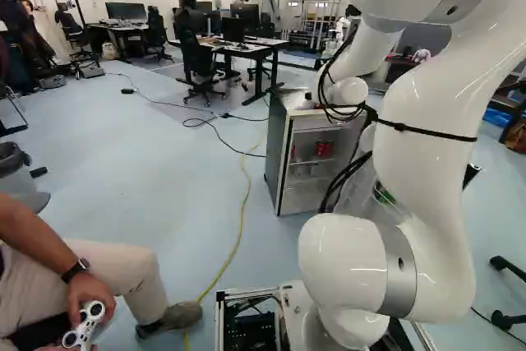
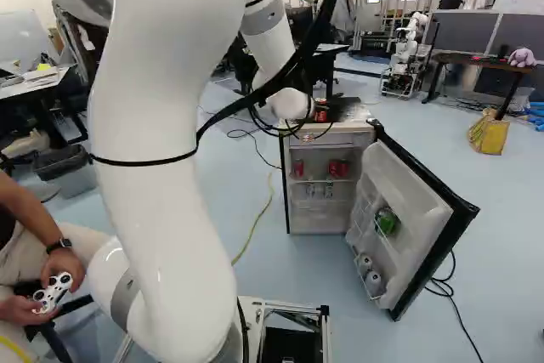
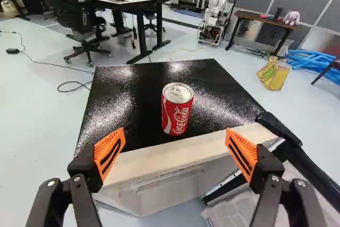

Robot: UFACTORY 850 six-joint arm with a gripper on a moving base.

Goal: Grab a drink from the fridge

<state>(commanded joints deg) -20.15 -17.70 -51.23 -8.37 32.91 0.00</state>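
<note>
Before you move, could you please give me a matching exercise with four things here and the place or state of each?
1. Gripper
2. Soda can ahead of it
3. Fridge door
4. White controller

A. On the black top of the fridge
B. In a person's hands
C. Swung outward
D. Open, holding nothing

Pairs: 1-D, 2-A, 3-C, 4-B

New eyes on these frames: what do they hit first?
Likely the red can, standing on the fridge's black top ahead of the open jaws. Next, the white arm looming large in both base views, and the fridge door, swung open right of the middle in the right base view.
</note>
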